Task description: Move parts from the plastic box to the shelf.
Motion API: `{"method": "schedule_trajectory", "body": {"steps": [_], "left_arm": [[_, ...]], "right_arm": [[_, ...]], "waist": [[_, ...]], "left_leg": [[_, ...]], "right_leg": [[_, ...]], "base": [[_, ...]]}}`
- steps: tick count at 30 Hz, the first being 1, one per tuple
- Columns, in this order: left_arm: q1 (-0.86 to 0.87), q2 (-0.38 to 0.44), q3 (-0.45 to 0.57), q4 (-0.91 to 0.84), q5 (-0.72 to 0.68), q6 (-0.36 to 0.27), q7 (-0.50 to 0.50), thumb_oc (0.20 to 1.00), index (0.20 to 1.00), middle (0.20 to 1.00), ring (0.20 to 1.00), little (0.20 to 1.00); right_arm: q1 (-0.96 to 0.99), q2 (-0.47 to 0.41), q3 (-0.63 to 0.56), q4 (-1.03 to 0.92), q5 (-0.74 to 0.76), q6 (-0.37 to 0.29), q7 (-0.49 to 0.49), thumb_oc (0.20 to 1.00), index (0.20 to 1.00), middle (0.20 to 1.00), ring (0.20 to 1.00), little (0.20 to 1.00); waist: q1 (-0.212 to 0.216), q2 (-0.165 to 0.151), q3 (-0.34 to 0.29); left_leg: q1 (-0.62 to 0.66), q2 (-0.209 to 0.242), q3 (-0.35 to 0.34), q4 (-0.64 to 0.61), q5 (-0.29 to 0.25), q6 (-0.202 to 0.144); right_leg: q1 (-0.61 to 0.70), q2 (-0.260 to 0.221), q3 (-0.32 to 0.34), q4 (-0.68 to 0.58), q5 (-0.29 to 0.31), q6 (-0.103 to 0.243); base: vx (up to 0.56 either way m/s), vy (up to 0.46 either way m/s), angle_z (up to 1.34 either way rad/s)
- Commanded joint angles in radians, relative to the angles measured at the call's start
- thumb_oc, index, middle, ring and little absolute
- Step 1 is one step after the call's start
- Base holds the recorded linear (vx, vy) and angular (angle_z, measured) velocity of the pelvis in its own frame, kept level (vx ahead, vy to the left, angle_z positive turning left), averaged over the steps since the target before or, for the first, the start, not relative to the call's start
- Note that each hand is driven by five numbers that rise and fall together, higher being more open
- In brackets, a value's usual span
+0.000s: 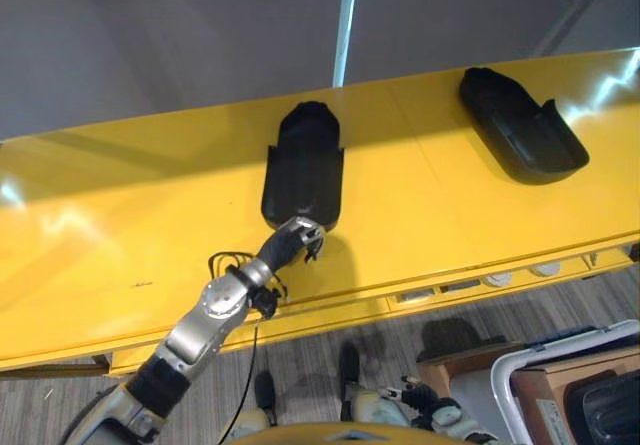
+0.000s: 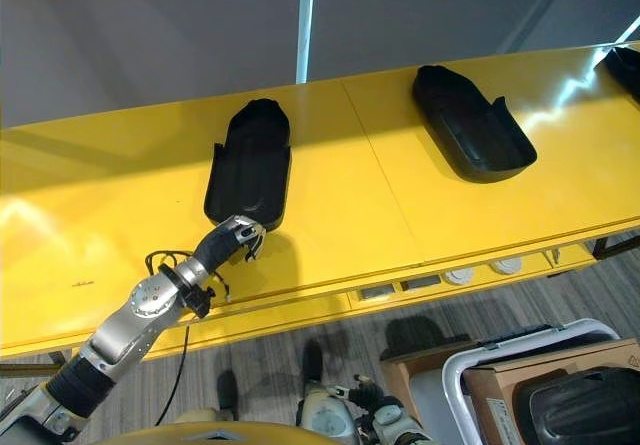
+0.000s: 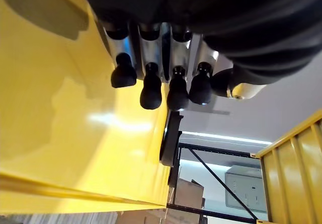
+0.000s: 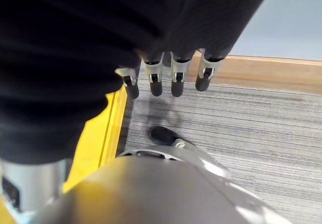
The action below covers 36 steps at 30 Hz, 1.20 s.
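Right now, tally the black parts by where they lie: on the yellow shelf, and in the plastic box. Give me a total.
On the yellow shelf: 3 black parts, namely the left part, the middle part and the cut-off part at the picture's edge.
In the plastic box: 1 boxed part visible.
Total: 4.

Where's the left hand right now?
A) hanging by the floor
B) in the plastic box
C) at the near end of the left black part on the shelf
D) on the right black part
C: the left hand sits at the near edge of the left black part on the yellow shelf.
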Motion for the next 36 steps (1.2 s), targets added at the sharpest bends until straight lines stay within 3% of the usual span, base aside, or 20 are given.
{"method": "schedule_trajectory", "body": {"steps": [1,8,13,16,17,19,27,28,30,33,35,36], "left_arm": [[-0.064,-0.004,0.006,-0.027,0.026,-0.08,0.014,0.2,0.2,0.2,0.2,0.2],[-0.073,0.02,0.013,-0.056,0.041,-0.109,0.016,0.2,0.2,0.2,0.2,0.2],[0.047,0.083,0.115,-0.219,-0.008,-0.16,0.011,0.2,0.2,0.2,0.2,0.2],[0.074,0.086,0.137,-0.245,-0.007,-0.166,0.017,0.2,0.2,0.2,0.2,0.2],[0.124,0.075,0.18,-0.286,0.014,-0.205,0.051,0.2,0.2,0.2,0.2,0.2],[0.137,0.072,0.184,-0.296,0.024,-0.211,0.062,0.2,0.2,0.2,0.2,0.2],[0.139,0.114,0.171,-0.329,0.119,-0.247,0.098,0.2,0.2,0.2,0.2,0.2],[0.107,0.139,0.167,-0.325,0.143,-0.252,0.108,0.2,0.2,0.2,0.2,0.2],[0.078,0.158,0.173,-0.296,0.181,-0.258,0.125,0.2,0.2,0.2,0.2,0.2],[0.057,0.179,0.173,-0.276,0.271,-0.273,0.146,0.2,0.2,0.2,0.2,0.2],[0.038,0.183,0.172,-0.269,0.283,-0.272,0.151,0.2,0.2,0.2,0.2,0.2],[0.034,0.182,0.174,-0.27,0.279,-0.269,0.153,0.2,0.2,0.2,0.2,0.2]], "right_arm": [[0.004,0.033,0.043,0.022,0.014,0.02,-0.019,1.0,1.0,1.0,1.0,1.0],[-0.014,0.019,0.043,0.016,0.001,0.018,-0.019,1.0,1.0,1.0,1.0,1.0],[-0.028,0.0,0.049,-0.029,-0.024,0.0,-0.006,1.0,1.0,1.0,1.0,1.0],[-0.029,0.001,0.042,-0.034,-0.016,-0.003,-0.007,1.0,1.0,1.0,1.0,1.0],[-0.034,0.009,0.01,-0.044,0.021,-0.014,-0.021,1.0,1.0,1.0,1.0,1.0],[-0.031,0.014,0.006,-0.045,0.03,-0.017,-0.024,1.0,1.0,1.0,1.0,1.0],[-0.007,0.052,-0.038,-0.057,0.091,-0.033,-0.054,1.0,1.0,1.0,1.0,1.0],[-0.02,0.063,-0.074,-0.051,0.145,-0.031,-0.065,1.0,1.0,1.0,1.0,1.0],[-0.015,0.069,-0.065,-0.045,0.134,-0.029,-0.055,1.0,1.0,1.0,1.0,1.0],[0.013,0.057,-0.073,-0.039,0.127,-0.029,-0.055,1.0,1.0,1.0,1.0,1.0],[0.016,0.052,-0.091,-0.026,0.129,-0.025,-0.06,1.0,1.0,1.0,1.0,1.0],[0.017,0.05,-0.1,-0.018,0.131,-0.024,-0.063,1.0,1.0,1.0,1.0,1.0]], "waist": [[-0.005,-0.039,0.035],[0.006,-0.037,0.028],[0.044,-0.052,-0.014],[0.049,-0.056,-0.02],[0.068,-0.065,-0.031],[0.073,-0.069,-0.033],[0.058,-0.1,0.013],[0.041,-0.106,0.03],[0.047,-0.092,0.034],[0.05,-0.078,0.039],[0.064,-0.066,0.04],[0.074,-0.06,0.036]], "left_leg": [[0.034,0.034,-0.036,-0.005,-0.102,-0.013],[0.074,0.033,-0.039,-0.005,-0.111,-0.014],[0.123,0.024,-0.048,-0.005,-0.125,-0.006],[0.132,0.021,-0.05,-0.005,-0.128,-0.004],[0.144,0.008,-0.063,-0.005,-0.132,0.006],[0.147,0.003,-0.066,-0.005,-0.134,0.01],[0.113,-0.025,-0.078,-0.005,-0.134,0.039],[0.074,-0.019,-0.056,-0.005,-0.122,0.044],[0.035,0.021,0.008,-0.005,-0.1,0.039],[0.046,0.045,0.066,-0.005,-0.097,0.035],[0.053,0.064,0.123,-0.005,-0.09,0.035],[0.07,0.074,0.139,-0.005,-0.107,0.031]], "right_leg": [[0.083,-0.045,-0.014,0.002,-0.122,0.076],[0.129,-0.05,-0.027,0.002,-0.132,0.078],[0.181,-0.061,-0.041,0.002,-0.134,0.082],[0.189,-0.064,-0.042,0.002,-0.134,0.084],[0.203,-0.072,-0.045,0.002,-0.128,0.085],[0.208,-0.077,-0.049,0.002,-0.126,0.088],[0.128,-0.096,-0.007,0.005,-0.046,0.125],[0.064,-0.089,0.015,0.011,0.001,0.142],[0.03,-0.1,-0.093,0.053,-0.023,0.15],[0.065,-0.125,-0.155,0.123,-0.085,0.131],[0.096,-0.167,-0.233,0.176,-0.113,0.117],[0.121,-0.194,-0.262,0.204,-0.125,0.129]], "base": [[0.0,0.0,0.0],[0.0,0.005,0.0],[-0.01,0.055,0.07],[-0.02,0.078,0.06],[-0.03,0.1,0.11],[-0.03,0.107,0.06],[-0.13,0.098,0.02],[-0.35,-0.006,-0.25],[-0.31,-0.005,-0.8],[-0.13,0.018,-1.08],[-0.13,-0.015,-1.15],[-0.1,-0.106,-1.58]]}}
